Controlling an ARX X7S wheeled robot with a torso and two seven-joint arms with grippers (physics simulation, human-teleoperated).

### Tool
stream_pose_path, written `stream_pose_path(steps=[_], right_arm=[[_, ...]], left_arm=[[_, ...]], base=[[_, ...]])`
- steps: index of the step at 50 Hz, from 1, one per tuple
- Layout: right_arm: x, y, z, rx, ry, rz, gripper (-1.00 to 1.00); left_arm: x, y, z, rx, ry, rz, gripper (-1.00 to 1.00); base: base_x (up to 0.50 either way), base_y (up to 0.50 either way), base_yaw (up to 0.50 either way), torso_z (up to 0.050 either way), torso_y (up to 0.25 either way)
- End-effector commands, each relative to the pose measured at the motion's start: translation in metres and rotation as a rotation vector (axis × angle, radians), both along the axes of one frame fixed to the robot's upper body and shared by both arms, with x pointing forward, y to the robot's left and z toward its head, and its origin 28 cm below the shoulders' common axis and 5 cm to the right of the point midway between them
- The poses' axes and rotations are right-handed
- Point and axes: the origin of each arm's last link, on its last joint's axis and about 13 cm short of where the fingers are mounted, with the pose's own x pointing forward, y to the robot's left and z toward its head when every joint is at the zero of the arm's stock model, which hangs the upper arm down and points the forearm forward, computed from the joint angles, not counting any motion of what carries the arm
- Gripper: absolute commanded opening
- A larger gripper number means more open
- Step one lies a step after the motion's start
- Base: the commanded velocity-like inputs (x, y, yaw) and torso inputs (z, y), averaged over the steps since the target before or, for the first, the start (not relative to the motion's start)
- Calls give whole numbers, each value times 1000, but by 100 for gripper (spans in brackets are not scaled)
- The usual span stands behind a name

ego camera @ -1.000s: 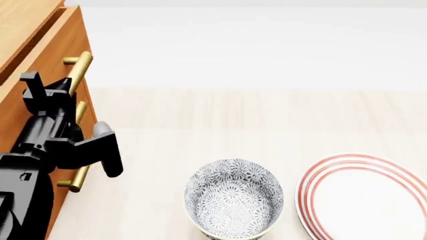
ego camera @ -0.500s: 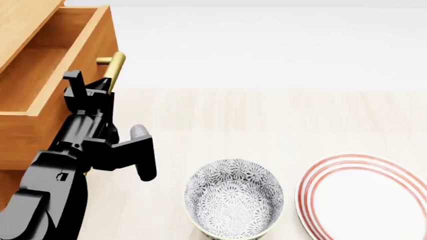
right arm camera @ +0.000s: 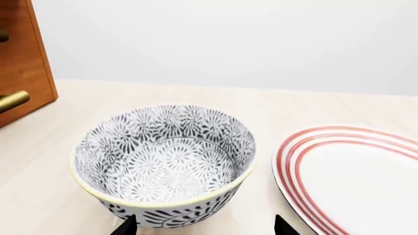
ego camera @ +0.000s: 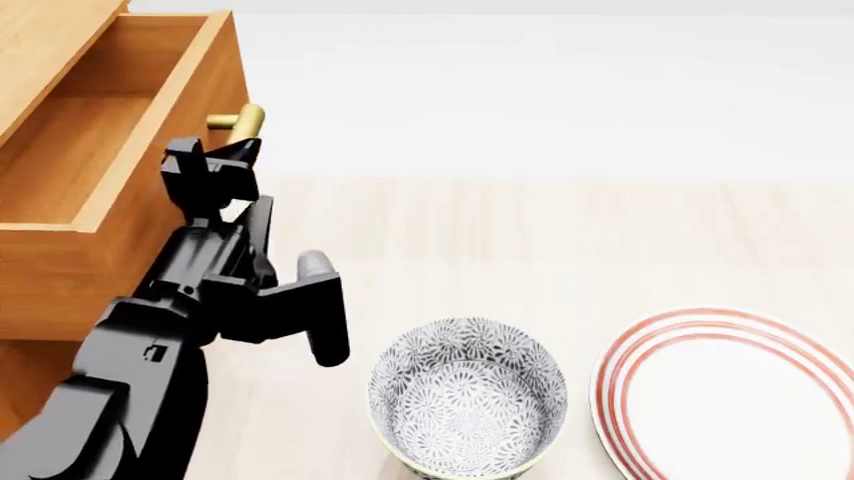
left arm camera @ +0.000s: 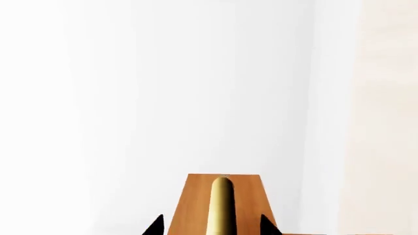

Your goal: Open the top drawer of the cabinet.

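The top drawer [ego camera: 94,255] of the orange-brown cabinet [ego camera: 40,40] stands pulled well out, and its bare wooden inside shows. Its brass bar handle [ego camera: 248,120] sticks out at the front. My left gripper [ego camera: 214,158] is at that handle with its fingers spread. In the left wrist view the handle [left arm camera: 222,205] runs between the two black fingertips with a gap on each side, so the left gripper [left arm camera: 210,226] is open around it. My right gripper [right arm camera: 203,226] is open, low and close in front of the patterned bowl [right arm camera: 163,161].
A grey-and-white patterned bowl [ego camera: 467,395] stands on the pale floor just right of my left arm. A white plate with red rings [ego camera: 727,395] lies beside it. A lower drawer's brass handle [right arm camera: 13,100] shows on the cabinet [right arm camera: 26,54] front.
The top drawer went from nearly shut to far out over the last second. My left arm came back and to the right with the handle; the last half second added only a little more travel.
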Motion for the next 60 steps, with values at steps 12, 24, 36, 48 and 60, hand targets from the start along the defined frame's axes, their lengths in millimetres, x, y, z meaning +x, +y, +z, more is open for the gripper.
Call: stream_pose_path(steps=[12, 24, 36, 48, 60], right_arm=[[3, 0, 1, 9, -1, -9, 100], [4, 0, 0, 7, -1, -7, 100], [3, 1, 0, 3, 6, 0, 100], [2, 1, 0, 0, 9, 0, 100], [2, 1, 0, -2, 12, -1, 100]], left_arm=[[-23, -45, 25, -324, 42, -219, 100], [-39, -62, 73, -774, -11, -295, 100], [-42, -51, 100, -1020, -29, -217, 100], [-48, -38, 114, -1206, 11, -137, 100], [-40, -29, 120, -1302, 50, -83, 100]], base=[[0, 0, 0, 0, 0], [0, 0, 0, 0, 0], [0, 0, 0, 0, 0], [0, 0, 0, 0, 0], [0, 0, 0, 0, 0]])
